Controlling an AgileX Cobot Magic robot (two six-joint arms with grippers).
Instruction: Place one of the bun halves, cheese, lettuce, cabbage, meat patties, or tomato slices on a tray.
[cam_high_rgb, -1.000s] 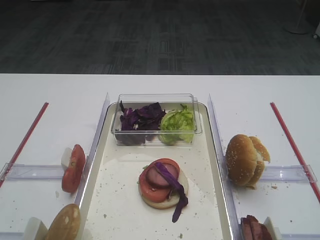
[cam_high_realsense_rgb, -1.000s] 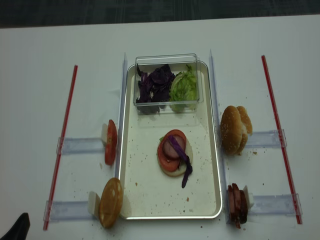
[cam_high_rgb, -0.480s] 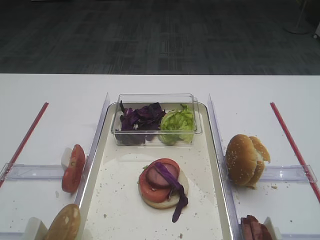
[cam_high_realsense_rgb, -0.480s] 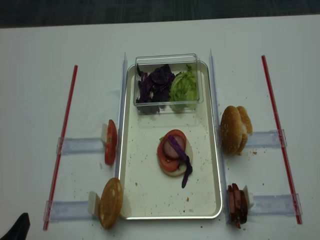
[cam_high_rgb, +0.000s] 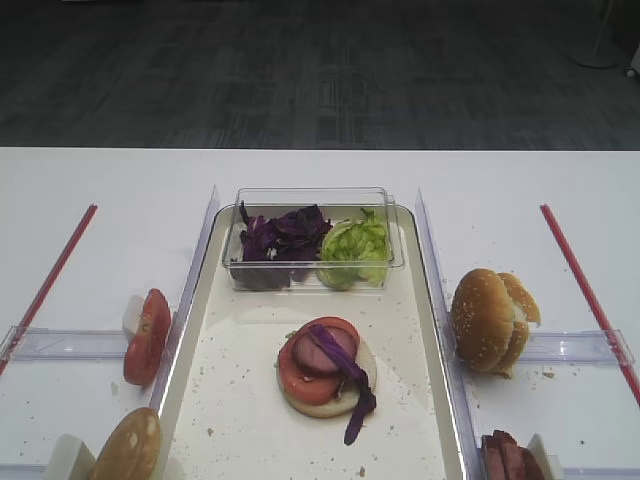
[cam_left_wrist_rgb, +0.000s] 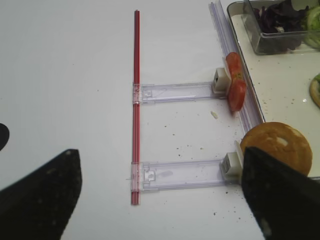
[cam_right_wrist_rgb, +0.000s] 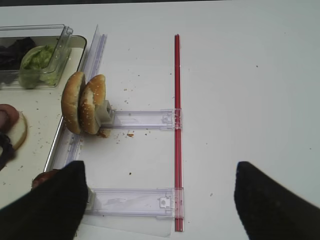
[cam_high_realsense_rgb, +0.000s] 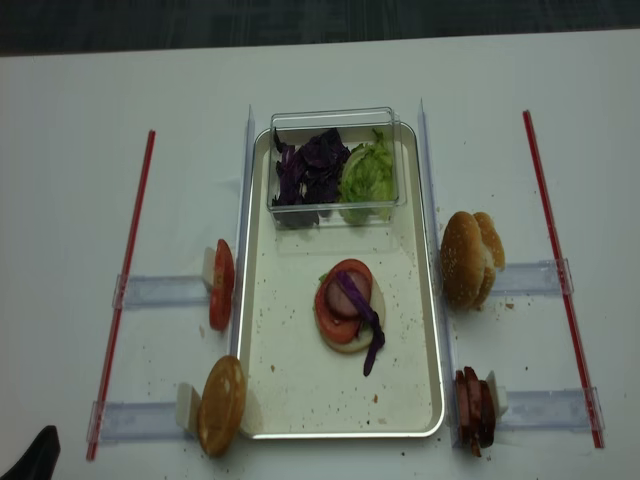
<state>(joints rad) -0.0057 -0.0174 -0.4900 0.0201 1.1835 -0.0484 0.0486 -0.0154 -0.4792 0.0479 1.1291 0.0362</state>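
Note:
The tray (cam_high_rgb: 235, 405) holds a bun half topped with a tomato slice (cam_high_rgb: 293, 373), a meat patty (cam_high_rgb: 322, 350) and a cabbage strip (cam_high_rgb: 355, 385). Its clear box (cam_high_rgb: 310, 197) contains cabbage (cam_high_rgb: 280, 235) and lettuce (cam_high_rgb: 355, 248). Two bun halves (cam_right_wrist_rgb: 82, 102) stand on edge right of the tray, with meat patties (cam_high_realsense_rgb: 474, 408) nearer. On the left are tomato slices (cam_left_wrist_rgb: 235, 87) and another bun half (cam_left_wrist_rgb: 277, 150). No cheese is in view. My left gripper (cam_left_wrist_rgb: 160, 200) and right gripper (cam_right_wrist_rgb: 162, 205) hover open and empty over the table.
Red strips (cam_left_wrist_rgb: 135, 100) (cam_right_wrist_rgb: 176, 125) run along the table on both sides of the tray. Clear plastic holders (cam_left_wrist_rgb: 180, 175) (cam_right_wrist_rgb: 135, 202) reach from them to the tray. Clear rails (cam_high_rgb: 200, 250) flank the tray. The table's far edge (cam_high_rgb: 320, 150) lies beyond the box.

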